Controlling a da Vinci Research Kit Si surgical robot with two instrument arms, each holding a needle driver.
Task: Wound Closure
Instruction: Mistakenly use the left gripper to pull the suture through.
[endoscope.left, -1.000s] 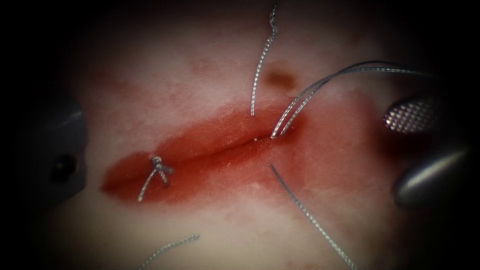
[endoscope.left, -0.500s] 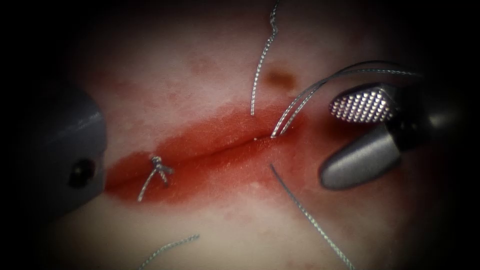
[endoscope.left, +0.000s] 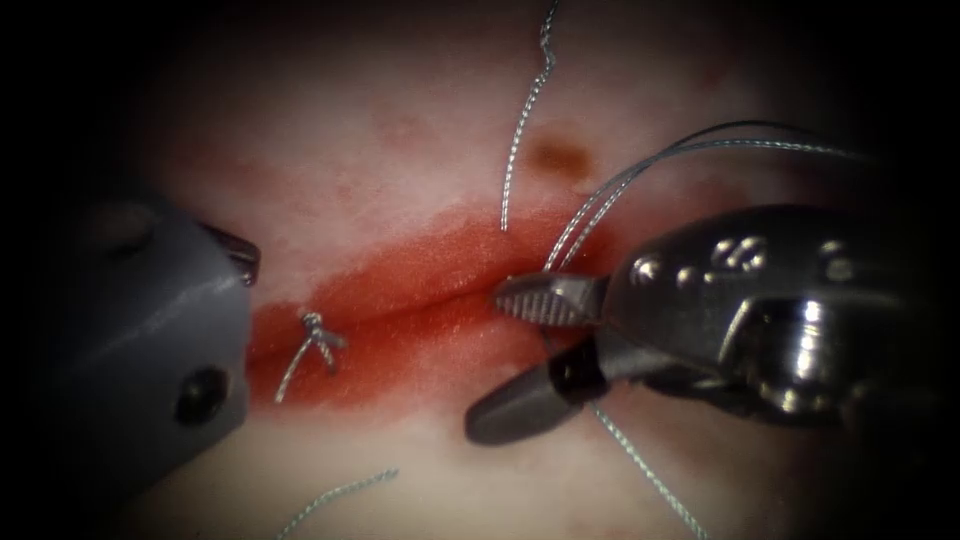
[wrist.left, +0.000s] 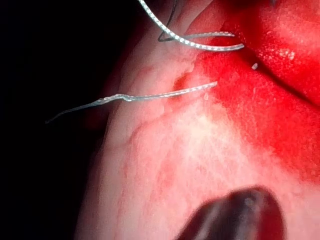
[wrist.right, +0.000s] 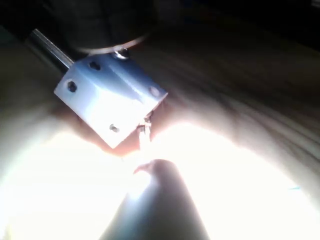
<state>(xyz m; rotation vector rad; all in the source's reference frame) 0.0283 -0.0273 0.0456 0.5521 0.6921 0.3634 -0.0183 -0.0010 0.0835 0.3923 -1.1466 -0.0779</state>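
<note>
Cut (endoscope.left: 420, 305): runs slantwise across the tissue (endoscope.left: 400, 150), ringed by red fluid (endoscope.left: 400, 350); taken as landmark.
Room at cut: the middle stretch between the two tools lies bare; both ends are crowded by metal.
Right tool (endoscope.left: 510, 355): comes in from the right of the cut, wrist body bulking over that end. Jaws apart, one ridged jaw over the cut line, the other angled below it; nothing between them.
Left tool (endoscope.left: 235, 255): large grey housing at the left end of the cut; only a dark tip shows at its upper edge. Jaws: cannot tell whether apart or together; no hold visible.
Knot (endoscope.left: 318, 335): tied stitch on the cut near its left end, two short tails hanging down.
Thread (endoscope.left: 640, 175): doubled strand rises from the cut just above the right tool's upper jaw, arcing away to the right.
Loose ends: one cut end (endoscope.left: 525, 120) above the cut, another strand (endoscope.left: 645, 470) trailing below the right tool, one (endoscope.left: 335, 495) below the knot.
Needle: cannot be made out.
</note>
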